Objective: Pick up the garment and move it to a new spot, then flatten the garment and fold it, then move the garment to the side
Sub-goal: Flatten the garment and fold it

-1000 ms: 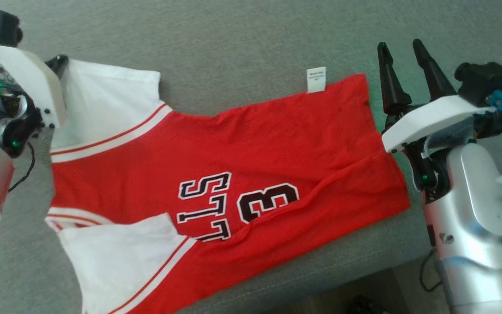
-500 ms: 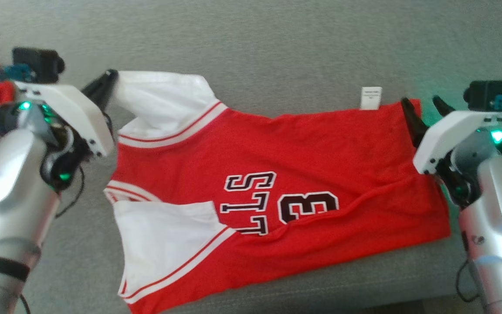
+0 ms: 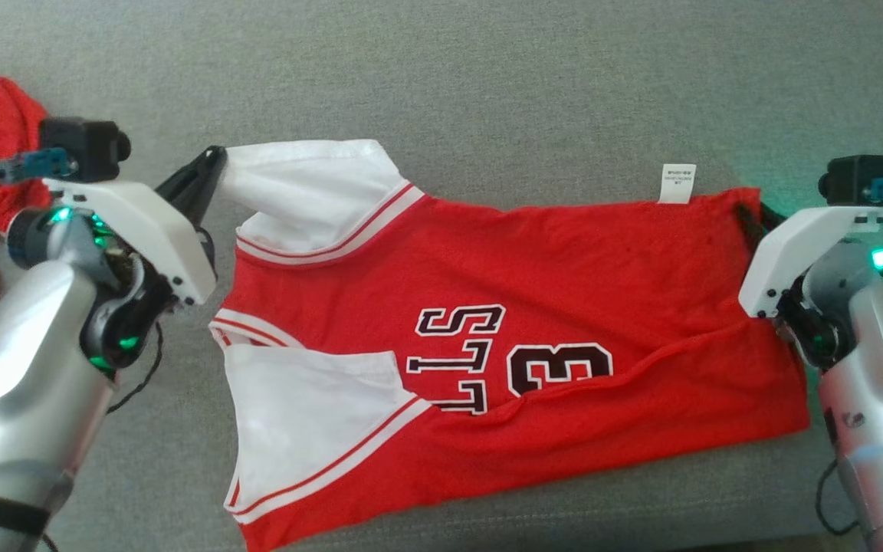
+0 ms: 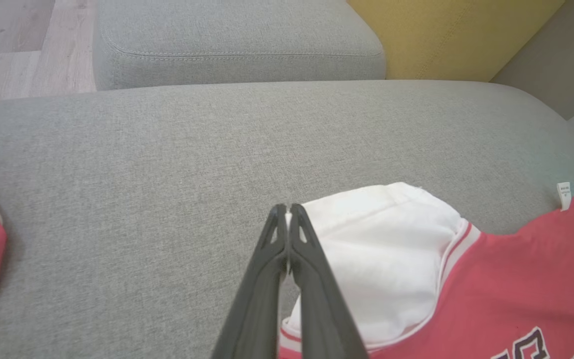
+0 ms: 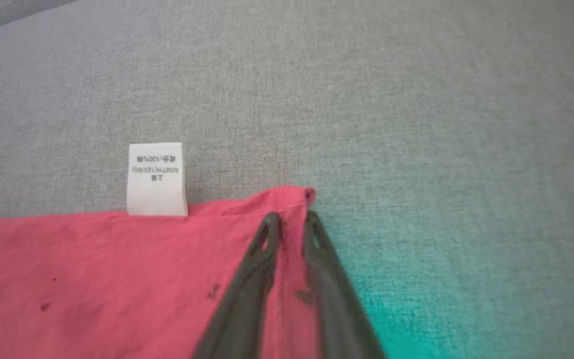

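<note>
Head view: left gripper [image 3: 215, 157] pinches garment [image 3: 564, 268] sleeve upper left; right gripper [image 3: 756, 215] straddles hem corner (grip we cannot tell), likely stretching flat.

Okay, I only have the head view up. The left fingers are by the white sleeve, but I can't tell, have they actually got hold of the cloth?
Observer: Yes. In the left wrist view the left fingers are shut, with a sliver of the white sleeve pinched between the tips.
Operator: And the right side? The wrist hides it from me.
Observer: The right fingers straddle the red hem corner with cloth in between, but a gap shows, so it is not clamped.
Operator: What lies past the sleeve?
Observer: The left wrist view shows a separate grey cushion and a yellow cushion beyond the seat.
</note>
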### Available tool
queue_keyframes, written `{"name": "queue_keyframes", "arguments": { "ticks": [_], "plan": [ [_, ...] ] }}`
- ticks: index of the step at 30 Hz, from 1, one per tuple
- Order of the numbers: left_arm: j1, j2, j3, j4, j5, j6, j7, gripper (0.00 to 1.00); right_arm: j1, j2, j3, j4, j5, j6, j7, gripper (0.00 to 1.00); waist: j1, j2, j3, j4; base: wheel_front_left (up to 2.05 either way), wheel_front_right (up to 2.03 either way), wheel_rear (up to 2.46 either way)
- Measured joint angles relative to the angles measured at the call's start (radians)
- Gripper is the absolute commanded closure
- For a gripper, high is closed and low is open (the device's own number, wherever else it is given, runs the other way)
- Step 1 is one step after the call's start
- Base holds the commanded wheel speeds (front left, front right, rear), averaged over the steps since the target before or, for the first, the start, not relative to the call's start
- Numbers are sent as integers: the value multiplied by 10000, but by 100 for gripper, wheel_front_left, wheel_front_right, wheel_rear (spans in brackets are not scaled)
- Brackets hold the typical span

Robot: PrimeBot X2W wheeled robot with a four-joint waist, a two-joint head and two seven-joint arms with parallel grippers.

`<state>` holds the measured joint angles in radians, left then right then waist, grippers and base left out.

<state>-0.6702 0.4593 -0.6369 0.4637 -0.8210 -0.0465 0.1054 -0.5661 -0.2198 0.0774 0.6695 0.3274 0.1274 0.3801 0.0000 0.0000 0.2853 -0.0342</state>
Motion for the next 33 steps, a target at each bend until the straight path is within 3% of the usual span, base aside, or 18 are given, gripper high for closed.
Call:
{"name": "queue_keyframes", "arguments": {
  "ticks": [13, 20, 24, 33],
  "plan": [
    [-42, 180, 401, -330, -86, 642, -336, 100, -940, -236, -42, 575, -380, 0, -1806, 100, 0, 0, 234, 16, 0, 0, 0],
    [-1381, -84, 581, 451, 320, 819, -984, 100, -2008, -307, -387, 1116, -867, 0, -2830, 100, 0, 0, 567, 90, 0, 0, 0],
    [-2132, -341, 669, 1214, 470, 802, -1501, 100, -2712, -270, -602, 1578, -1118, 0, -3365, 100, 0, 0, 698, 101, 0, 0, 0],
    [-1899, -514, 46, 1870, 826, 10, -1814, 100, -2760, -159, 130, 2247, -790, 0, -3952, 100, 0, 0, 478, 143, 0, 0, 0]
  ]
}}
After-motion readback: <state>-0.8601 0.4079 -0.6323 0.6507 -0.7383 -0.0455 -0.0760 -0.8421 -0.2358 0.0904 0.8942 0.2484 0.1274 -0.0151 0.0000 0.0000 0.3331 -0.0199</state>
